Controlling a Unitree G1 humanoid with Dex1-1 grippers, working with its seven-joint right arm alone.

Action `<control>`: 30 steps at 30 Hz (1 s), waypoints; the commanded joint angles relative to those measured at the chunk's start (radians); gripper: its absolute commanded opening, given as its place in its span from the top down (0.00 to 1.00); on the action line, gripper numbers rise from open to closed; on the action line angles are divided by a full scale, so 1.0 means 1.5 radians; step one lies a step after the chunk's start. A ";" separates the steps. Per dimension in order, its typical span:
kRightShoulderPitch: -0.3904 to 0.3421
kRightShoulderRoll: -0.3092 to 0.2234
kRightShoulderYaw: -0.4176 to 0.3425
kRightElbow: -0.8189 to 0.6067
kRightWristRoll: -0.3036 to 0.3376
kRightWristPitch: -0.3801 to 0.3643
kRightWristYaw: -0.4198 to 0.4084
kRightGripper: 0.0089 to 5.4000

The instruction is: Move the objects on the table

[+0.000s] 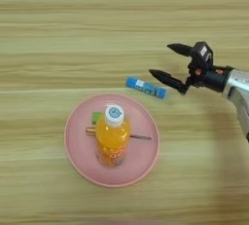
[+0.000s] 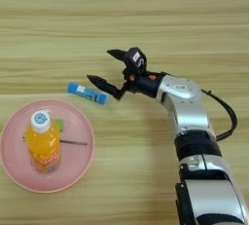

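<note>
Worktop: light wood-grain worktop [image 1: 73, 24] with horizontal streaks, filling both views.
Plate: round pink plate [image 1: 141, 163] sits toward the near left, well apart from the arm.
On the plate: an orange-juice bottle [image 1: 113, 141] with a white cap stands upright; a flat green block [image 1: 97, 117] peeks out beside it; a screwdriver [image 1: 138, 136] lies across the plate behind the bottle, its handle mostly hidden.
Tube: blue tube [image 1: 146, 87] with a white label lies flat on the bare wood, just beyond the plate's far rim and apart from it.
Gripper: right gripper [image 2: 108, 68] hangs to the right of the tube, fingers spread wide and holding nothing; the lower fingertip [image 2: 92, 79] is near the tube's right end.
Risk, tube: a round tube could roll or skid away if a fingertip clips it on the approach.
Risk, bottle: tall and narrow, so it may topple if the plate is nudged.
Risk, placement: crowding the plate could knock the bottle over.
</note>
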 commanded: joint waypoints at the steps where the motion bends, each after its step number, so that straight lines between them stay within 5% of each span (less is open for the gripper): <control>1: -0.067 -0.014 0.009 0.023 -0.030 -0.033 -0.029 0.00; 27: -0.073 -0.003 0.064 0.125 -0.115 -0.042 -0.023 0.00; 30: -0.072 -0.002 0.069 0.129 -0.119 -0.041 -0.018 0.07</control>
